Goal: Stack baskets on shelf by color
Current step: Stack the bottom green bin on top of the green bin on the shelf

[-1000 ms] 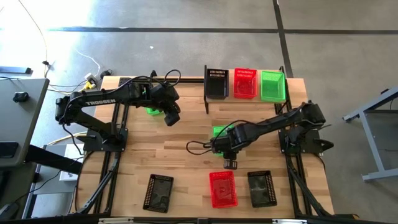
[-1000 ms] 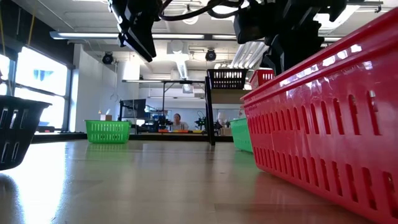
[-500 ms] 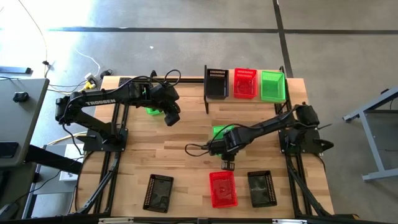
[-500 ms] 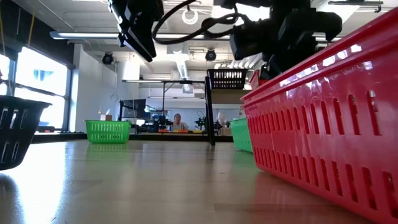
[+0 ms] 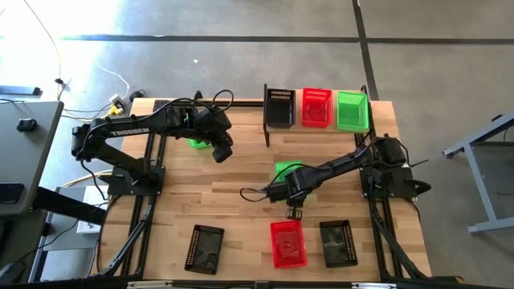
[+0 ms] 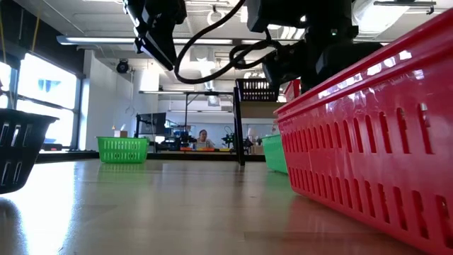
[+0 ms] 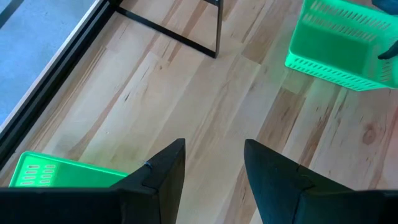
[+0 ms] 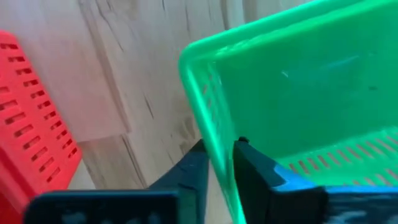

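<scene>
Leaving three baskets untouched along the near edge of the table [image 5: 241,205]: a black basket [image 5: 206,249] to the left, then a red basket [image 5: 288,243] and a second black basket [image 5: 338,242] just beside each other.

Working mid-table with the right gripper [image 8: 217,148], pinching one wall of the middle green basket [image 5: 283,168] between its two fingers, with that basket sitting on the wood, not yet lifted as far as the views show.

Holding the left gripper [image 7: 214,146] spread and empty above the table, near the left green basket [image 7: 62,171], which is waiting on the far left part of the tabletop.

Showing, farthest off, a start on the shelf [image 5: 298,120]: a black shelf basket [image 5: 279,107], a red shelf basket [image 5: 316,107] and a green shelf basket [image 5: 352,111] side by side, one column per colour. Not showing whether any of these is already a nested pair. Judging the job as roughly a third done, with five baskets on the table needing to go up.

Moving with little slack near the red basket, which lies close to the right gripper. Having open wood between mid-table and the shelf. Needing care at the dark shelf posts and the shelf's front edge when carrying green to the right-hand column.
</scene>
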Robot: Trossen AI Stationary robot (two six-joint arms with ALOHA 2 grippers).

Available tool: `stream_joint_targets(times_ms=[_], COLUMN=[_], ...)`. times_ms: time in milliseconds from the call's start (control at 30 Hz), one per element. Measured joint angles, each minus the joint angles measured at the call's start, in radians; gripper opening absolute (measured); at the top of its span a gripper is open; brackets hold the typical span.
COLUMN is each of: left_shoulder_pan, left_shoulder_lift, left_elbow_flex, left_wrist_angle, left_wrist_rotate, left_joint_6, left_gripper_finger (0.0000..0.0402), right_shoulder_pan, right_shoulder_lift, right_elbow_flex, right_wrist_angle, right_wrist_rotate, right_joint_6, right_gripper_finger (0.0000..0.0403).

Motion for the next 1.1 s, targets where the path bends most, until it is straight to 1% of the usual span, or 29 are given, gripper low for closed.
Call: stream_joint_targets(times_ms=[67, 133, 233, 300, 533, 767, 933, 1100], left_shoulder_pan=[0.0, 0.0, 0.0, 0.0, 0.0, 0.0, 0.0, 0.0], left_shoulder_lift=[0.0, 0.0, 0.0, 0.0, 0.0, 0.0, 0.0, 0.0], left_elbow_flex=[0.0, 0.0, 0.0, 0.0, 0.0, 0.0, 0.0, 0.0], left_wrist_angle=[0.0, 0.0, 0.0, 0.0, 0.0, 0.0, 0.0, 0.0], left_wrist_rotate=[0.0, 0.0, 0.0, 0.0, 0.0, 0.0, 0.0, 0.001], left_joint_6=[0.002, 0.01, 0.009, 0.01, 0.01, 0.01, 0.01, 0.01], left_gripper_finger=[0.0156, 0.0156, 0.0156, 0.0156, 0.0156, 0.0156, 0.0156, 0.0156], right_shoulder_pan=[0.0, 0.0, 0.001, 0.006, 0.062, 0.111, 0.132, 0.137], right_shoulder_lift=[0.0, 0.0, -0.003, -0.007, -0.008, -0.032, -0.098, -0.179], right_elbow_flex=[0.0, 0.0, 0.0, 0.003, 0.074, 0.109, 0.094, 0.094], right_wrist_angle=[-0.001, -0.005, -0.004, -0.006, -0.032, -0.04, -0.055, -0.113], right_wrist_rotate=[-0.003, -0.013, -0.021, -0.037, -0.036, 0.022, 0.087, 0.169], right_joint_6=[-0.009, -0.016, -0.012, -0.011, 0.011, 0.071, 0.119, 0.13], right_gripper_finger=[0.0021, 0.0007, 0.001, 0.0004, 0.0002, 0.0001, 0.0, 0.0])
